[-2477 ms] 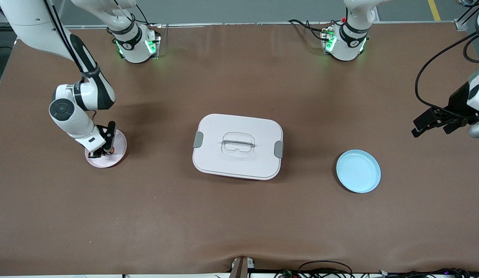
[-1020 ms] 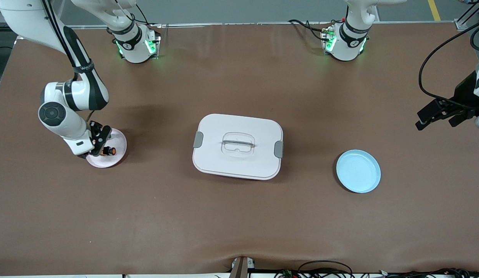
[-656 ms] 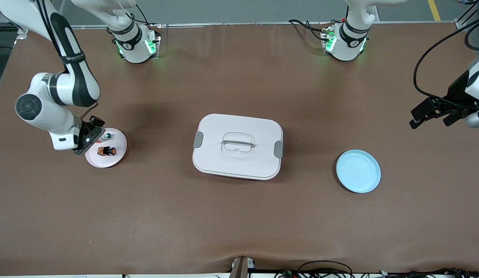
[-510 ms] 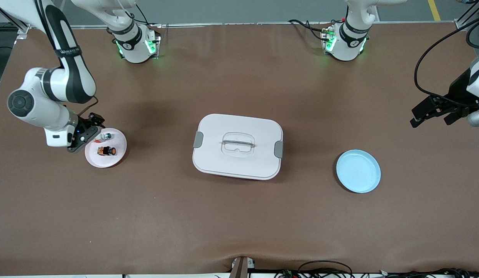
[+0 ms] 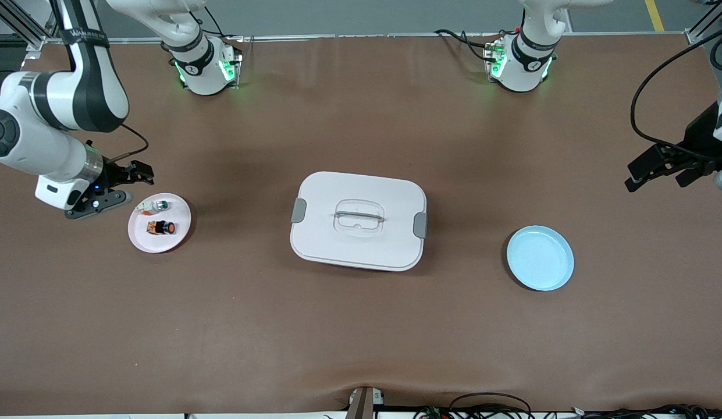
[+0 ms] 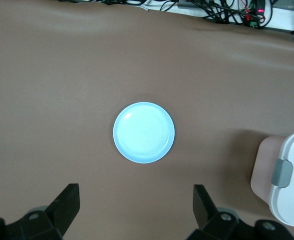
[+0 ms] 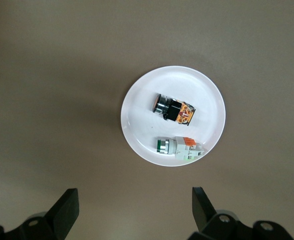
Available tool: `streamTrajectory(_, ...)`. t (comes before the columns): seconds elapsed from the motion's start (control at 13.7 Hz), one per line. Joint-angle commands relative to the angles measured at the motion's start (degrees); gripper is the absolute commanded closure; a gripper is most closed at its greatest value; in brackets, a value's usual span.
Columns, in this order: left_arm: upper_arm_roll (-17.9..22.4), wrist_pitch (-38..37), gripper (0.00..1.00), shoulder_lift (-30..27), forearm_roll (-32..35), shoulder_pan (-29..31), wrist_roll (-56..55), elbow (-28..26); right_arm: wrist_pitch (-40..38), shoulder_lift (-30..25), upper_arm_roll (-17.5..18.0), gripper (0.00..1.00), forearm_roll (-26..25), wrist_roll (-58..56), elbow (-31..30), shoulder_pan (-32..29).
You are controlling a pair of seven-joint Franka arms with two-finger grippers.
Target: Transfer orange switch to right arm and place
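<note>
Pulling my right gripper (image 5: 117,185) up and away from the pink plate (image 5: 178,234) is the change I'm seeing: two and a half seconds ago its fingers were down on that plate, and now it's hanging over bare table just beside the plate's rim, toward the right arm's end. Its jaws are standing wide apart with nothing between them. The orange switch (image 5: 162,227) is lying on its side on the plate, close to a small white-and-teal part (image 5: 153,205) but not touching it; in the right wrist view both sit clear of the open jaws, with the switch (image 7: 173,109) lying past that part (image 7: 179,147).

My left gripper (image 5: 661,173) is waiting, jaws spread and empty, over the table at the left arm's end, with the blue plate (image 6: 144,132) out ahead of its fingertips.

I'm judging the placing done and the retreat under way. What's left is lifting the right arm clear without brushing the plate.
</note>
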Motion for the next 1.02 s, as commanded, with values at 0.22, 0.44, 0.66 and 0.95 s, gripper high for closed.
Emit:
streamTrajectory(0.22,-0.3,-3.3,0.00,0.5,1.3,0.4,0.3,1.3,-13.7,0.5,-0.3,0.00,1.1,3.0,14.6,0.9)
streamTrajectory(0.44,-0.5,-5.3,0.00,0.2,1.3,0.2,0.8,1.4,-17.6,1.3,-0.3,0.00,1.3,5.9,20.2,0.9)
streamTrajectory(0.66,-0.5,-5.6,0.00,0.2,1.1,0.5,5.4,1.4,-20.9,1.3,-0.3,0.00,1.5,8.4,23.8,0.6)
streamTrajectory(0.95,-0.5,-5.7,0.00,0.2,1.2,0.2,4.6,1.9,-25.3,3.8,-0.5,0.00,0.7,8.4,31.0,0.3)
